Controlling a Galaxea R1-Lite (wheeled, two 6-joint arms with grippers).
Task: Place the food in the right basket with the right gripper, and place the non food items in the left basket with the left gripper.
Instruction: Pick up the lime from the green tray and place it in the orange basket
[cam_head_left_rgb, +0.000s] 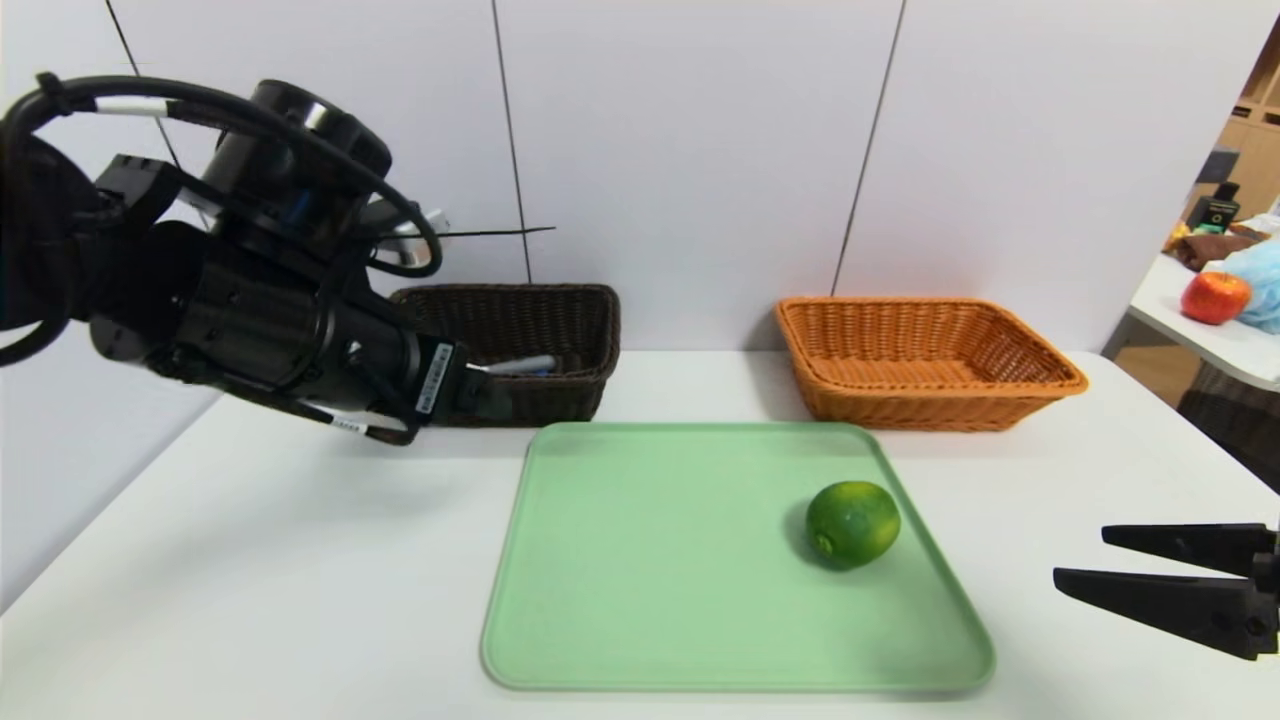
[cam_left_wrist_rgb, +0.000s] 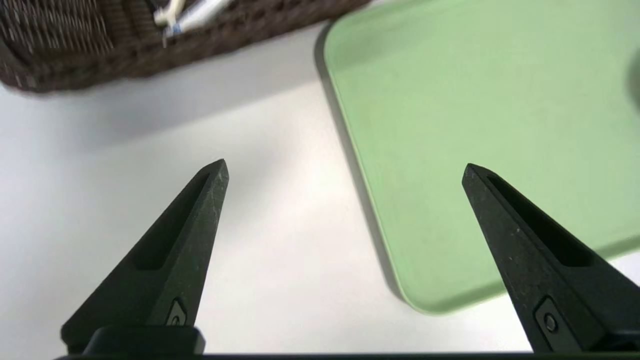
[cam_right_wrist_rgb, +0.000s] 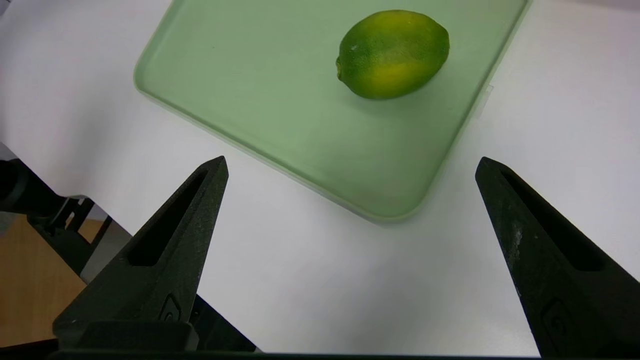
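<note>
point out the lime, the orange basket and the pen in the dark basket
lime (cam_head_left_rgb: 853, 522), head view, middle of its skin
orange basket (cam_head_left_rgb: 1040, 368), head view, right side of its rim
pen (cam_head_left_rgb: 520, 366), head view, middle of its white barrel

Two baskets: one dark brown basket (cam_head_left_rgb: 560, 345), one orange basket (cam_head_left_rgb: 925, 365). One green tray (cam_head_left_rgb: 650, 560), one lime (cam_head_left_rgb: 852, 523), one marker pen (cam_head_left_rgb: 515, 366).

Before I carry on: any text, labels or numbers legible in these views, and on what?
None can be read.
White label strips on the black left gripper and its cable: print too small.
White marker pen in the dark brown wicker basket: no legible print.
</note>
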